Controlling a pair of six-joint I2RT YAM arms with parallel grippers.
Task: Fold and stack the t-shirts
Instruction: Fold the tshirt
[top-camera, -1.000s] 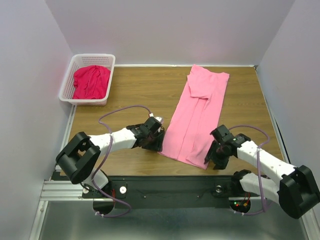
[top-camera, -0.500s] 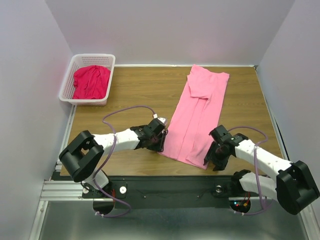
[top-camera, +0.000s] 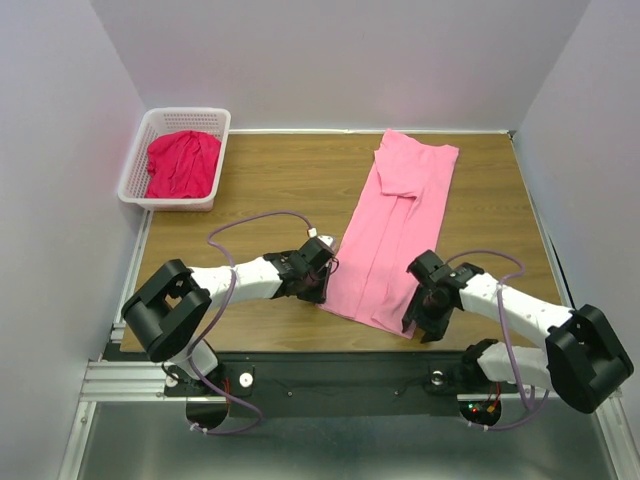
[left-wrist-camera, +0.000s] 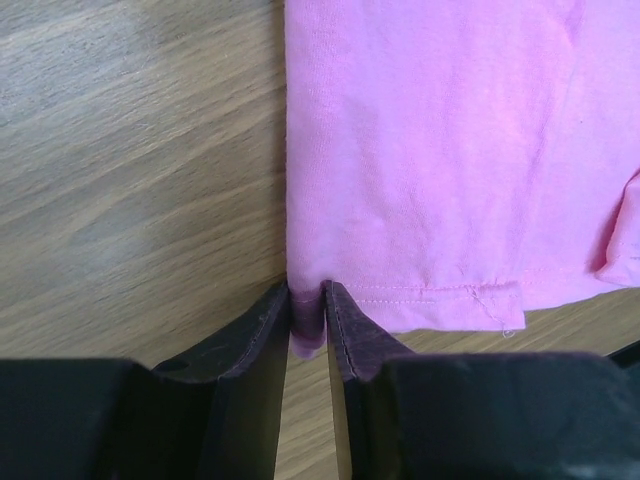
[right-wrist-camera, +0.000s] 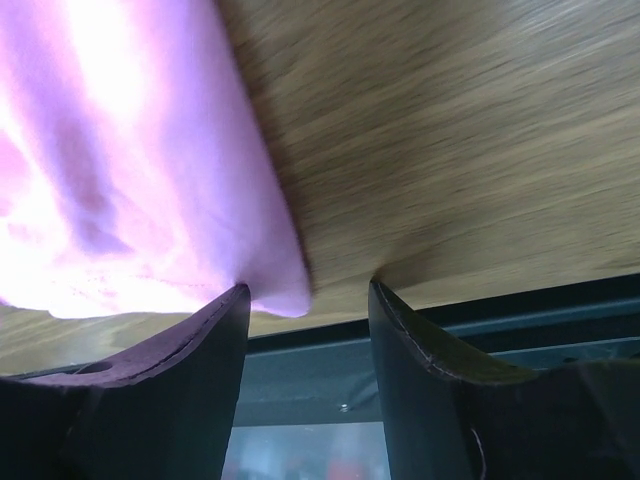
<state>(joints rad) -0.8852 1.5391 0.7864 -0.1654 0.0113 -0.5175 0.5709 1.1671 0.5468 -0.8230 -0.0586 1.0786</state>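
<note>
Light pink cotton t-shirt (top-camera: 395, 230) lies part-folded lengthwise on the table (top-camera: 250, 190) — left gripper (left-wrist-camera: 307, 300) pinches its near corner, right gripper (right-wrist-camera: 308, 290) stands wide beside the other; crumpled crimson red t-shirt (top-camera: 183, 165) sits unfolded in the white lattice basket (top-camera: 135, 170).

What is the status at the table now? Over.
Left claw shut on pink t-shirt, near-left hem corner. Right claw open at near-right corner, not gripped yet. Red t-shirt crumpled in basket. Nothing blocking.
</note>
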